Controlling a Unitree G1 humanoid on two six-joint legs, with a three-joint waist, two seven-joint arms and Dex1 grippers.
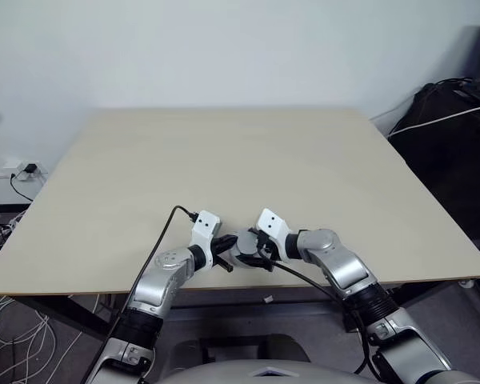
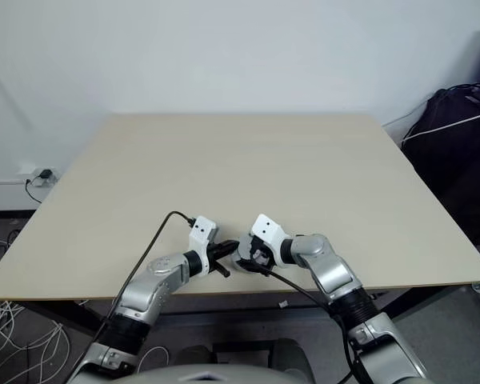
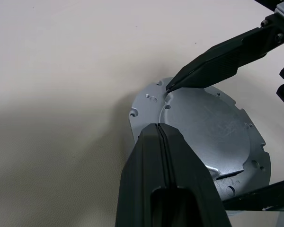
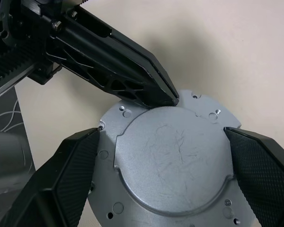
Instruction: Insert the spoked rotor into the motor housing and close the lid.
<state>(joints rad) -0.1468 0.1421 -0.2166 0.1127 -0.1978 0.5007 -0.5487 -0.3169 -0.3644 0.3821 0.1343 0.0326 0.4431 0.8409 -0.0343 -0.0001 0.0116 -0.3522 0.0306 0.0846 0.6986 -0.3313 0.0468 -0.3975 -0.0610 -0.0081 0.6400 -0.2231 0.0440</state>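
Find the silvery-grey disc (image 4: 170, 161) lying flat at the near edge of the table (image 1: 304, 160), between the two arms. Take it, by its look, for the lid already set in place, without being able to tell what lies beneath. Note the left gripper (image 3: 158, 130) pinched tight with nothing between its fingers, its closed tip resting on the disc's top near the step of the raised centre. Note the right gripper (image 4: 163, 136) spread wide, one finger either side of the disc with the pads right at the rim. Judge the step as seating and closing the lid. To do it well, press straight down rather than at a slant, keeping the push near the middle so the far side does not lift. Use the right fingers as a fence against sliding toward the table edge, which is close here. Check that the rim sits level all round before letting go. Ease off slowly — no sideways drag.
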